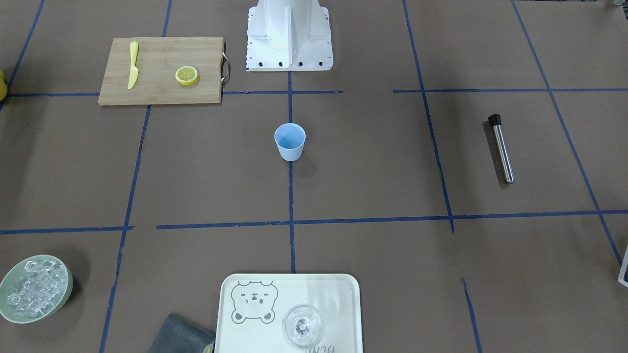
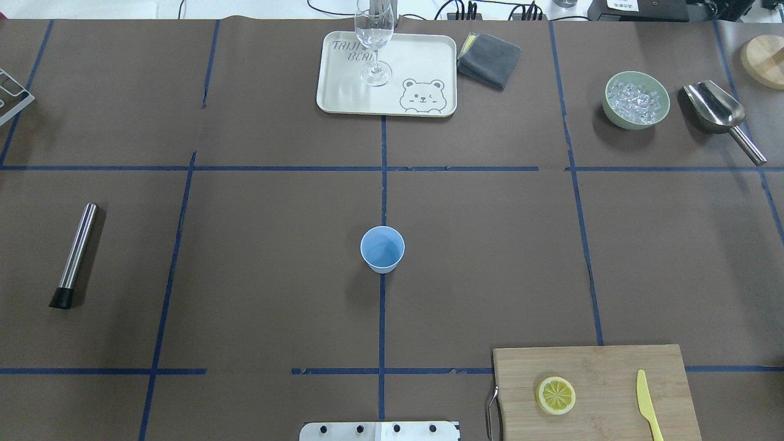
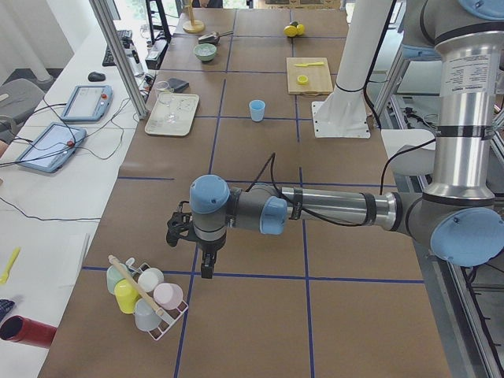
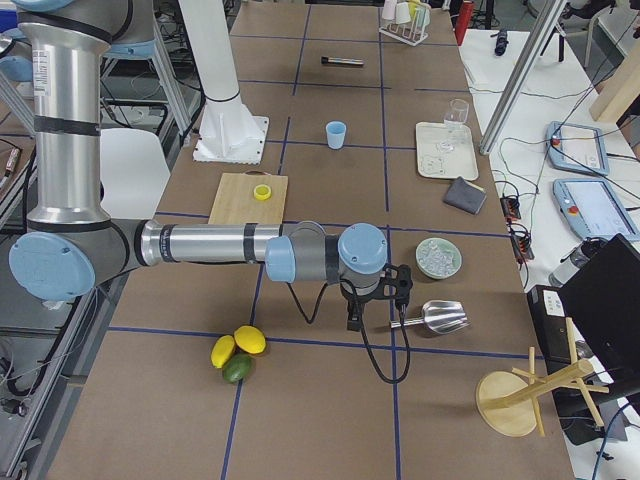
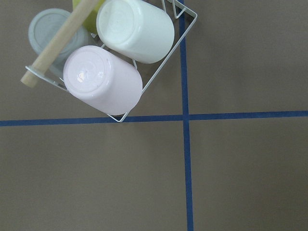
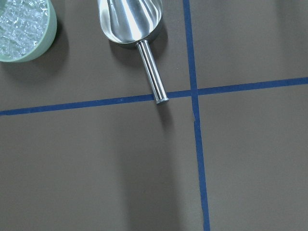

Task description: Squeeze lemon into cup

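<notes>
The lemon slice (image 1: 187, 75) lies flat on a wooden cutting board (image 1: 157, 90), and it also shows in the overhead view (image 2: 556, 395). The light-blue cup (image 1: 289, 141) stands upright at the table's middle (image 2: 382, 248). Neither gripper is near them. My left gripper (image 3: 206, 270) hangs far off by a wire rack of cups. My right gripper (image 4: 352, 320) hangs far off by a metal scoop. Both show only in the side views, and both are wide open.
A yellow knife (image 1: 133, 64) lies on the board. A clear glass (image 2: 374, 43) stands on a bear tray (image 2: 429, 55). Also on the table are a green bowl of ice (image 2: 636, 100), a scoop (image 6: 130, 19), a steel rod (image 2: 76, 254), a cup rack (image 5: 110, 57) and whole fruit (image 4: 238, 352).
</notes>
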Robot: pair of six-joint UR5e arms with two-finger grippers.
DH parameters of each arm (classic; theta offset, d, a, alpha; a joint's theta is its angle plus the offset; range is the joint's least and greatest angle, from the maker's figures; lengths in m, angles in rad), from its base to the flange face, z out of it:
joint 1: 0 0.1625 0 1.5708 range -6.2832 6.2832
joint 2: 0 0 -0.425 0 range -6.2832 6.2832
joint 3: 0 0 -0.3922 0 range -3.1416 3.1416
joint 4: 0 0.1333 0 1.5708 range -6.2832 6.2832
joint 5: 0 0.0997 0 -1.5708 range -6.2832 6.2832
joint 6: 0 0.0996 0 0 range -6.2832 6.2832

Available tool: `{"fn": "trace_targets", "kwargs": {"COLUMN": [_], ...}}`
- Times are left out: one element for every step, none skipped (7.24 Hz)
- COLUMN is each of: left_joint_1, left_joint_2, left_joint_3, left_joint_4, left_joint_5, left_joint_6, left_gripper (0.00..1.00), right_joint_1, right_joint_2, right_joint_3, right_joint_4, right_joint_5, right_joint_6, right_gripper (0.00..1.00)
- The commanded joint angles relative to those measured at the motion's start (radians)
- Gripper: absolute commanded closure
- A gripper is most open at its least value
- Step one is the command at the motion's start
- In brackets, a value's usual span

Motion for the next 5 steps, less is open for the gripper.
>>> {"fn": "trace_targets", "kwargs": {"left_joint_1": [0.001, 0.002, 0.01, 0.048, 0.065], "left_joint_2": [0.0, 0.0, -0.003, -0.005, -0.005], "left_joint_3": [-0.002, -0.003, -0.008, -0.011, -0.01], "left_joint_4": [-0.009, -0.014, -0.034, -0.092, -0.097], "left_joint_5": [0.0, 0.0, 0.0, 0.0, -0.001], "left_joint_6": [0.001, 0.002, -0.002, -0.005, -0.007], "left_gripper": [0.0, 0.0, 0.0, 0.0, 0.0], "right_joint_1": [0.0, 0.0, 0.0, 0.0, -0.036], "right_joint_2": [0.0, 0.0, 0.0, 0.0, 0.03], "right_joint_3": [0.002, 0.002, 0.008, 0.039, 0.052], "right_joint_4": [0.0, 0.0, 0.0, 0.0, -0.007], "right_joint_5": [0.0, -0.001, 0.002, 0.003, 0.0], "right_joint_6": [-0.002, -0.002, 0.0, 0.0, 0.002], "right_gripper": [0.0, 0.0, 0.0, 0.0, 0.0]}}
